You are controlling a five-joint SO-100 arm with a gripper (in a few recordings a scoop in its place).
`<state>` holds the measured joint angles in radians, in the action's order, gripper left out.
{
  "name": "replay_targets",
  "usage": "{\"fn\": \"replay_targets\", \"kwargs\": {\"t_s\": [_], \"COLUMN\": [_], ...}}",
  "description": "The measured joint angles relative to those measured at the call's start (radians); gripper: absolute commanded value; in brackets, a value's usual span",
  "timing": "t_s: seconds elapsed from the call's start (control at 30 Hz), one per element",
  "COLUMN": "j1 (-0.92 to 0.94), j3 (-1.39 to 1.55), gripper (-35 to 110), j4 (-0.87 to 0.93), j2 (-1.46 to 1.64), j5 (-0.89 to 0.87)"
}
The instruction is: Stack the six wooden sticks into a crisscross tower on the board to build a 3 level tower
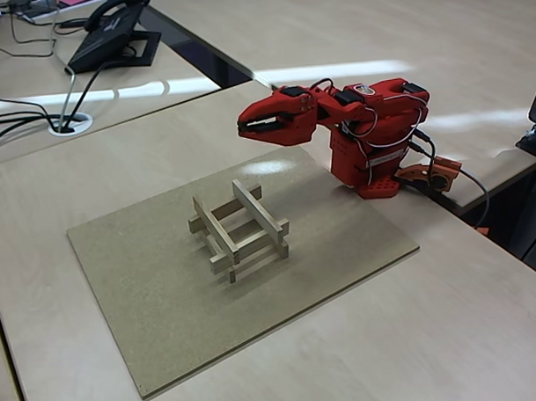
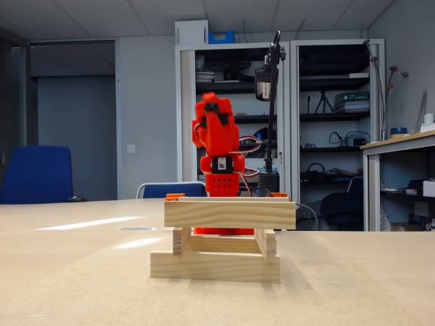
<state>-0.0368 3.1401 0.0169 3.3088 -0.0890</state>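
From the raised fixed view I see the tower (image 1: pixel 238 230) standing near the middle of the board (image 1: pixel 148 293): three levels of wooden sticks (image 1: pixel 259 210), two parallel per level, each level crossing the one below. My red arm (image 1: pixel 371 135) is raised at the board's far right edge, well apart from the stack. The gripper (image 1: pixel 248 126) points left, above the board's far edge, its jaws together and holding nothing.

From the low fixed view the tower (image 2: pixel 224 238) sits close in front, a top stick (image 2: pixel 230 214) lying broadside across it. The arm (image 2: pixel 217 146) rises directly behind it; here I cannot tell how the jaws stand.
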Motion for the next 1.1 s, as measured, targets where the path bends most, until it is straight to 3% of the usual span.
{"fn": "replay_targets", "kwargs": {"t_s": [0.37, 0.8, 1.1], "j1": [0.0, 0.031, 0.034], "j3": [0.0, 0.0, 0.0], "gripper": [0, 0, 0], "j4": [-0.379, -1.476, -1.841], "j2": [0.002, 0.017, 0.017], "j5": [0.0, -0.009, -0.025]}}
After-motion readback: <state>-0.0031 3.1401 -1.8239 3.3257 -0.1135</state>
